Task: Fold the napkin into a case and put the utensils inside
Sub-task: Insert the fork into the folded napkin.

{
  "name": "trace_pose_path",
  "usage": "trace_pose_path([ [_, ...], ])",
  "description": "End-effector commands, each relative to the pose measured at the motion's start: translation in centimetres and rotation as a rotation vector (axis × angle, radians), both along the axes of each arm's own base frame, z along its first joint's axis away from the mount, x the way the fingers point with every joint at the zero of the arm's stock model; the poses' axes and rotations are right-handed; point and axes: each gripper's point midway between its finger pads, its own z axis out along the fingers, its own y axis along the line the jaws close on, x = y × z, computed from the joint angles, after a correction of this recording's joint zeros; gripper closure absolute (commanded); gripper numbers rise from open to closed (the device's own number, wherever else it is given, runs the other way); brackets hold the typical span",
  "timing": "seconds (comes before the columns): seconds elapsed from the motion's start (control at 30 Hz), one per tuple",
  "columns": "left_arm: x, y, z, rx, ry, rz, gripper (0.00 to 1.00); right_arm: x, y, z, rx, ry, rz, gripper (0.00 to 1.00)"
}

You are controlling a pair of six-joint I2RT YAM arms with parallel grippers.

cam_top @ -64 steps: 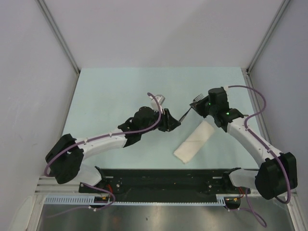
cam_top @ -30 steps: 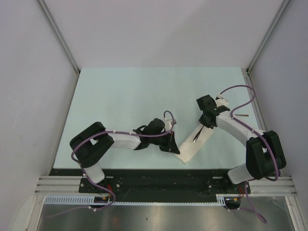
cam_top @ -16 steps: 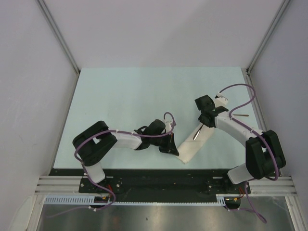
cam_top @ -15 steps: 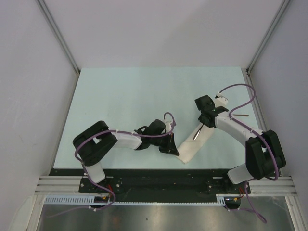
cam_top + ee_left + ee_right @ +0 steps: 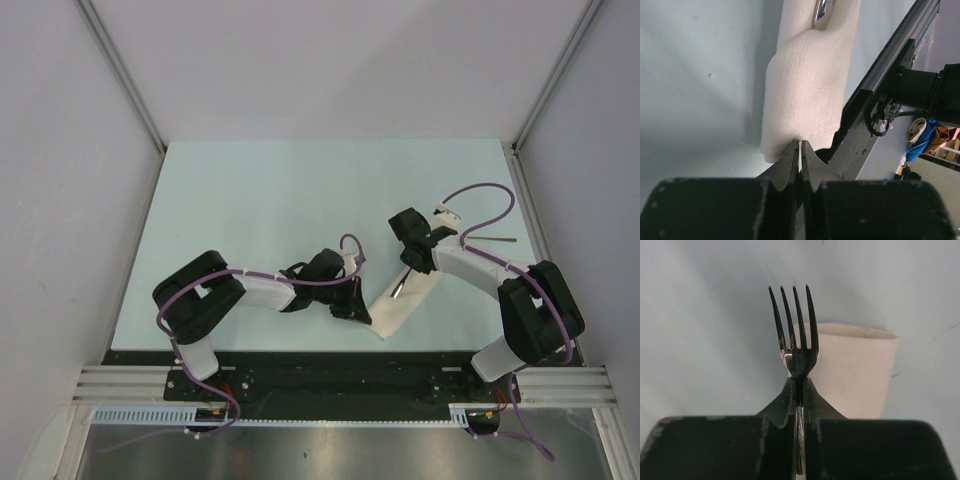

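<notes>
The napkin is folded into a long white case (image 5: 405,303) that lies slantwise near the table's front edge. My left gripper (image 5: 358,309) pinches its near end; in the left wrist view the jaws (image 5: 800,145) are shut on the cloth's edge (image 5: 810,85). My right gripper (image 5: 408,264) is over the case's far end, shut on a metal fork (image 5: 796,335) whose tines point away from the camera. The fork's handle (image 5: 398,288) slants down onto the case, and its shiny tip (image 5: 824,12) sits at a fold. Behind the tines is the case's end (image 5: 855,370).
A slim brownish utensil (image 5: 497,240) lies on the pale green table (image 5: 250,200) near the right edge, behind the right arm. The black rail (image 5: 330,365) runs along the front, close to the case's near end. Grey walls enclose the table.
The right gripper has carried the fork a little nearer, bringing its handle lower onto the case. The left gripper has come down and shut on the case's near end.
</notes>
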Motion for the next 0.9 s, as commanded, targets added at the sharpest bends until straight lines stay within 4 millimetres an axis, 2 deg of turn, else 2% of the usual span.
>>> trace_pose_path([
  [0.0,-0.3,-0.3,0.1,-0.007,0.016,-0.004,0.92,-0.7,0.8,-0.1,0.030,0.002,-0.058,1.00],
  [0.13,-0.3,-0.4,0.1,-0.010,0.018,-0.006,0.92,-1.7,1.8,-0.6,0.088,0.038,-0.078,1.00],
  [0.37,-0.3,-0.4,0.0,-0.005,0.021,-0.004,0.92,-3.2,2.1,-1.0,0.097,0.074,-0.125,1.00],
  [0.7,-0.3,-0.4,-0.1,-0.002,0.022,-0.002,0.92,-4.4,2.1,-0.2,0.101,0.080,-0.151,1.00],
  [0.87,-0.3,-0.3,-0.2,-0.004,0.024,-0.002,0.92,-4.8,2.9,-0.1,0.123,0.099,-0.128,1.00],
])
